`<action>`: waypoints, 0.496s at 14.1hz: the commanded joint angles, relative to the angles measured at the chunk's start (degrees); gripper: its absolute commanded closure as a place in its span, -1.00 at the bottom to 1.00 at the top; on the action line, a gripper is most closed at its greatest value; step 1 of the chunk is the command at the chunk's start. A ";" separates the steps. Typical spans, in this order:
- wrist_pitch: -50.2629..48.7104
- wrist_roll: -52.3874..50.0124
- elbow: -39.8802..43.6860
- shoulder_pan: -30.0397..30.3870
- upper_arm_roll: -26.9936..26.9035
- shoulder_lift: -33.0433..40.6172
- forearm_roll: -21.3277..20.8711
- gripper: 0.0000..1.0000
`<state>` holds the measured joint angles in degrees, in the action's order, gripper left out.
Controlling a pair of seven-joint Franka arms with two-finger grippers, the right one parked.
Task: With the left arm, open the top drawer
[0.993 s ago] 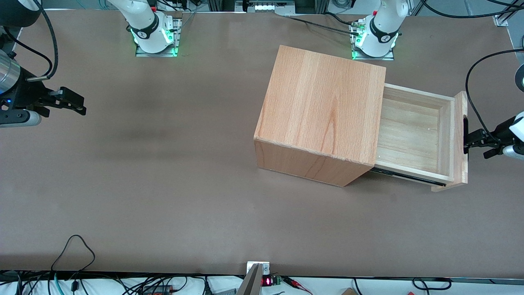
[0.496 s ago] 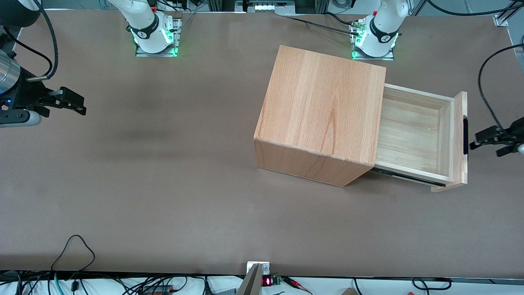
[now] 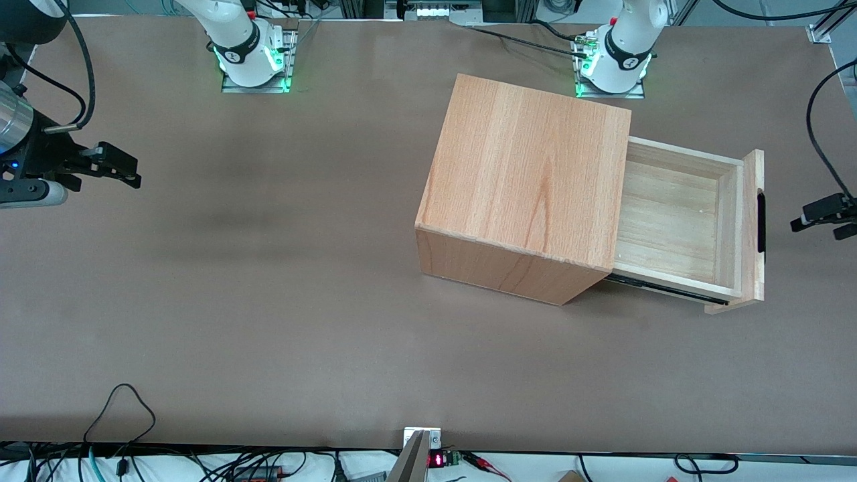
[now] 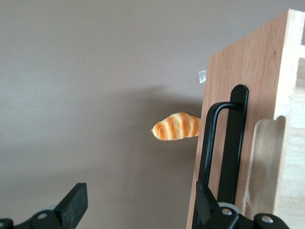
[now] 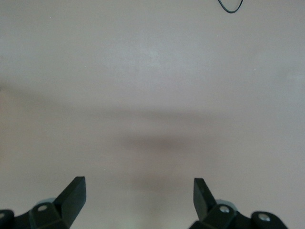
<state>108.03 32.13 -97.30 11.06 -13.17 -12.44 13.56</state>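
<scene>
The top drawer stands pulled well out of the wooden cabinet, and its pale plank inside shows. Its thick front panel carries the long black bar handle. My left arm's gripper hovers in front of that panel, a short gap away from the handle, toward the working arm's end of the table. Its fingers are open with nothing between them.
A small bread-shaped toy lies on the brown table close to the drawer's front panel. Both arm bases stand at the table's edge farthest from the front camera. Loose cables lie at the nearest edge.
The gripper has come off the handle and drawn back from the drawer front toward the working arm's end of the table. The drawer has stayed pulled out.
</scene>
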 commanded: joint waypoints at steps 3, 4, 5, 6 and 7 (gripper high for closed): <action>-9.23 -8.91 4.92 -3.24 -0.19 4.69 -7.13 -1.00; -10.29 -10.32 5.18 -3.85 -0.19 5.49 -7.92 -1.00; -11.26 -11.90 5.27 -4.64 -0.01 6.54 -9.06 -1.00; -12.05 -13.57 5.28 -5.43 0.16 8.03 -10.29 -1.00; -13.10 -15.06 5.28 -5.96 0.42 8.91 -10.91 -1.00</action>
<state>97.24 20.38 -92.22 6.52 -12.96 -5.76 5.33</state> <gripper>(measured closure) 0.000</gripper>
